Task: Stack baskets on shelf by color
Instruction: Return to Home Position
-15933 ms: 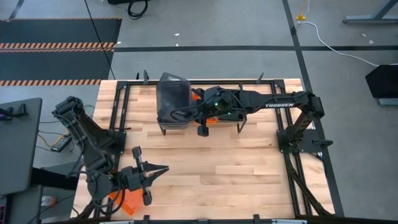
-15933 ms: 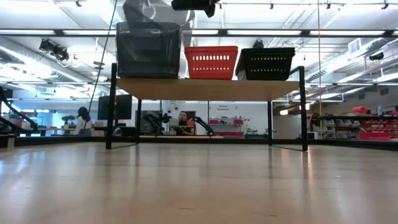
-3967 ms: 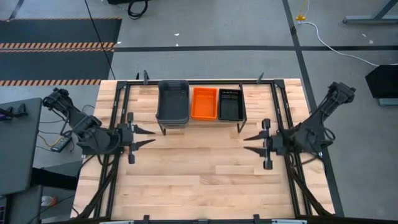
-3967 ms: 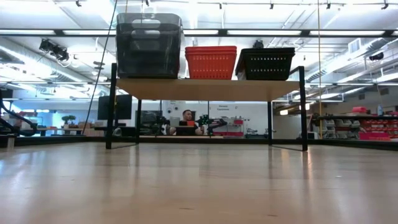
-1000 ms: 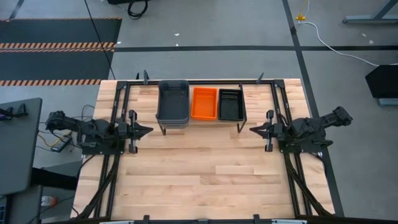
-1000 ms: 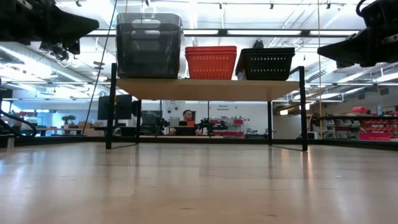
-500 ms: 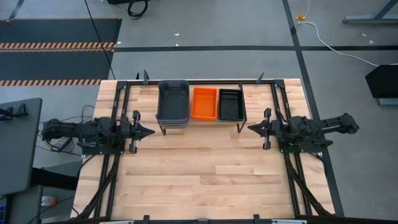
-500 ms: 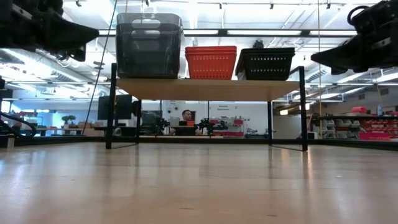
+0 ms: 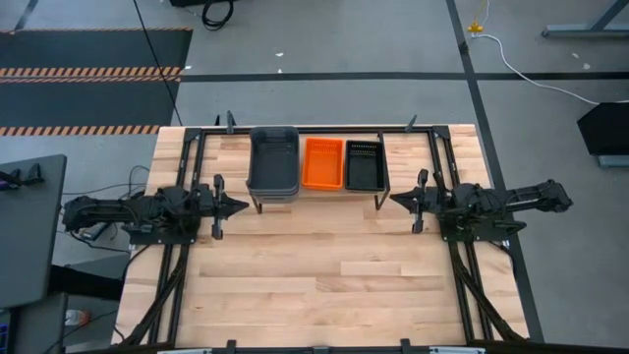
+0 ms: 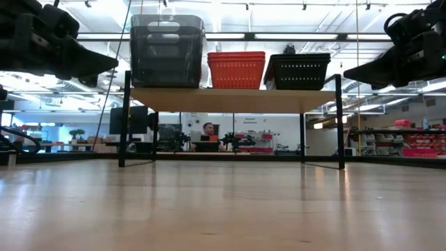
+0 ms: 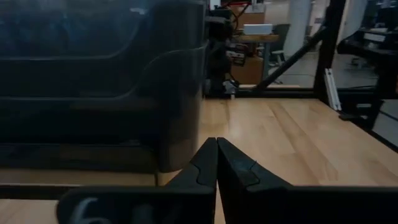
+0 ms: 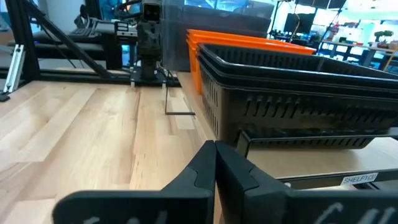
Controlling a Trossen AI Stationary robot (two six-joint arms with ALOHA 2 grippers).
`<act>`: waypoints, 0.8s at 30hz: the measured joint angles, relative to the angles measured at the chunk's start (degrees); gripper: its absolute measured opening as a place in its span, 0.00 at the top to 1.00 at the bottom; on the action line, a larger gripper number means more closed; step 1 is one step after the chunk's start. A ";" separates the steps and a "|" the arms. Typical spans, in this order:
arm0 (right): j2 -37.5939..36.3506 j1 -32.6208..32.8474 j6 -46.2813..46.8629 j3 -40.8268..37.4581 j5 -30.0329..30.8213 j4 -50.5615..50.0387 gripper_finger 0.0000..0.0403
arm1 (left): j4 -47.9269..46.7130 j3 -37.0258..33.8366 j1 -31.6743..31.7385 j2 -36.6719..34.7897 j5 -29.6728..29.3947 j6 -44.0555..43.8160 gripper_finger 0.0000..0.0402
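Observation:
The shelf [image 10: 230, 100] stands on thin black legs at the far middle of the table. On its plank rest three stacks: grey baskets [image 9: 273, 162] on the left, orange baskets [image 9: 323, 163] in the middle, black mesh baskets [image 9: 364, 164] on the right. In the low view the grey stack [image 10: 167, 52] is the tallest. My left gripper [image 9: 239, 207] is shut and level, just left of the shelf, with the grey stack [image 11: 99, 81] ahead of it. My right gripper [image 9: 395, 201] is shut and level, just right of the shelf, beside the black baskets [image 12: 298, 87].
Black metal frame rails [image 9: 187, 236] run along the table's left, right and far edges. Bare wooden tabletop [image 9: 324, 275] lies in front of the shelf. A person [image 10: 207, 132] sits in the room far behind the table.
Both arms have folded down and stretched out flat along the table's sides. Their shut grippers have sunk a lot and moved a good way toward the shelf's ends. The baskets have stayed where they were.

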 joint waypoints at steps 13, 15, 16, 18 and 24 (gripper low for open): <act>0.13 0.04 0.00 0.00 -0.10 0.00 0.97 | -1.13 -0.04 0.19 0.00 0.20 -0.13 0.95; 0.13 0.04 0.00 0.00 -0.12 0.00 0.97 | -1.13 -0.05 0.19 0.00 0.17 -0.11 0.94; 0.13 0.04 -0.02 0.00 -0.12 0.00 0.97 | -1.16 -0.07 0.19 0.00 0.19 -0.13 0.95; 0.13 0.04 -0.01 0.00 -0.12 0.00 0.96 | -1.18 -0.07 0.19 0.00 0.19 -0.13 0.95; 0.13 0.04 -0.07 0.00 -0.12 -0.01 0.96 | -1.20 -0.09 0.19 0.00 0.13 -3.36 0.96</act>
